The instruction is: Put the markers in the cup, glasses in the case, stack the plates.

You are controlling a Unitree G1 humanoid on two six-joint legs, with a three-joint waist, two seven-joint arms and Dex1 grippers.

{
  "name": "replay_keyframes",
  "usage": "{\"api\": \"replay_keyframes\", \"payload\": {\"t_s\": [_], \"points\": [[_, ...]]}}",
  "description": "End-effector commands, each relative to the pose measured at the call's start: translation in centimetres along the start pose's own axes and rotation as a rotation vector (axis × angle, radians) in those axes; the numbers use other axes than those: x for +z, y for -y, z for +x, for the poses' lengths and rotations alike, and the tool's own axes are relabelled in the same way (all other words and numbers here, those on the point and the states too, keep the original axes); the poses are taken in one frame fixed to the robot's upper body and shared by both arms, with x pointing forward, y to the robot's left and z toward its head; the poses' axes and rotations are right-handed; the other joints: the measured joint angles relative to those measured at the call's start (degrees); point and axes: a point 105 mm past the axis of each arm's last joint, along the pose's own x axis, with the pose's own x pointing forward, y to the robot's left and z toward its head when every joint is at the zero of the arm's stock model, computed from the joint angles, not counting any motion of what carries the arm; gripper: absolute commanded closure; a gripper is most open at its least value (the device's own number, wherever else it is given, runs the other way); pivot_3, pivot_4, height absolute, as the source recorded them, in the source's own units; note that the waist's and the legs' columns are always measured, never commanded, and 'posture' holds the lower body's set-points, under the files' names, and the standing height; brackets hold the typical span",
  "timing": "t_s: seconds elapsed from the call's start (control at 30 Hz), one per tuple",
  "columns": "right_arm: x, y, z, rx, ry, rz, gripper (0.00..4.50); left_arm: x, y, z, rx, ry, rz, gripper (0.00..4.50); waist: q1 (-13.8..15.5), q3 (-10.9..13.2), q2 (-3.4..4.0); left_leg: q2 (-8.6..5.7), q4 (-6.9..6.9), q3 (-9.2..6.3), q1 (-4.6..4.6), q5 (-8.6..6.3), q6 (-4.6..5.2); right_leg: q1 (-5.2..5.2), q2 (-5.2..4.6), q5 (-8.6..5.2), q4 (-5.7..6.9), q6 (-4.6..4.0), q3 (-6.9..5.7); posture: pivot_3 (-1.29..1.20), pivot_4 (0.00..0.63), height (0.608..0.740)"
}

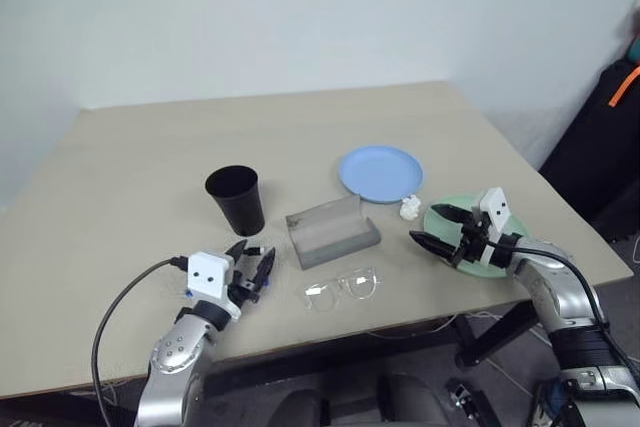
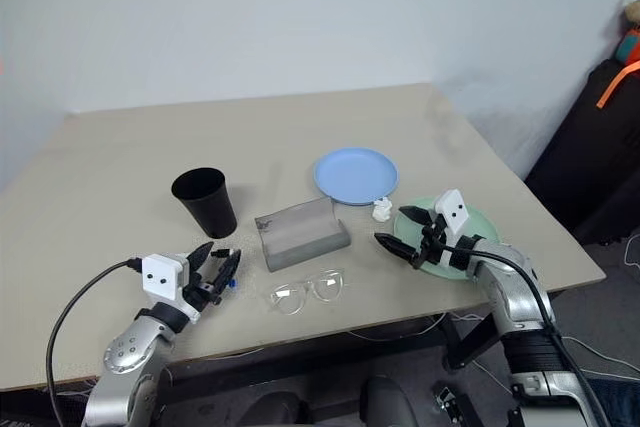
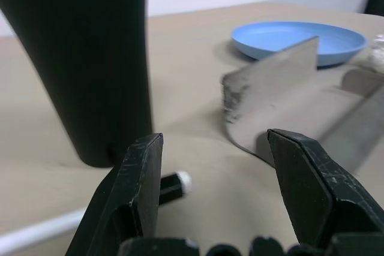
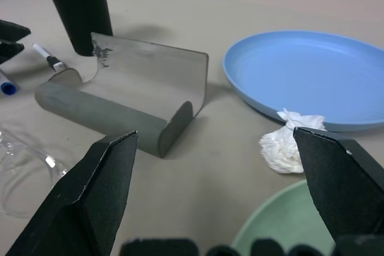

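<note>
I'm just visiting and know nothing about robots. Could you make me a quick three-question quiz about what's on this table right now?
1. True or false: the case lies open with the glasses inside.
2. Which plate is under the right hand? A. the light blue plate B. the mint green plate C. neither
3. Fill in: the markers lie on the table beside the black ____.

Key:
1. False: the case is open, but the glasses lie on the table in front of it.
2. B
3. cup, near the open left hand.
</note>
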Motion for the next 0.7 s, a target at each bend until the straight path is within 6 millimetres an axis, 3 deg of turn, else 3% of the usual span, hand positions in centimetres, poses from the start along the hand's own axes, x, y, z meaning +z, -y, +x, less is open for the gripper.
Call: {"api": "replay_keyframes", "payload": {"t_s": [0.03,0.6,0.7], "points": [[1.69,0.39,-0.51,-0.011,0.033,-0.042,0.00,1.69,0.37,0.26,-0.013,0.067,0.029,1.61,0.0,0.0,0.00,0.00,0.00,0.00,0.00,0.00,0.00,0.00,0.00,0.00,0.00,0.00,0.00,0.00,0.000,0.728],[1.69,0.30,0.04,-0.034,0.043,-0.045,0.00,1.91,-0.43,0.25,-0.024,0.060,0.046,1.61,0.0,0.0,0.01,0.01,0.01,0.02,0.00,0.00,0.00,-0.01,0.01,0.00,0.00,0.00,0.00,0.00,0.000,0.728],[0.86,0.62,0.04,-0.056,0.030,-0.036,0.00,1.46,-0.51,0.82,-0.020,0.050,0.050,1.61,0.0,0.0,0.02,0.01,0.02,0.03,0.01,0.00,0.00,0.00,0.00,0.00,0.00,0.00,-0.01,0.00,0.000,0.728]]}}
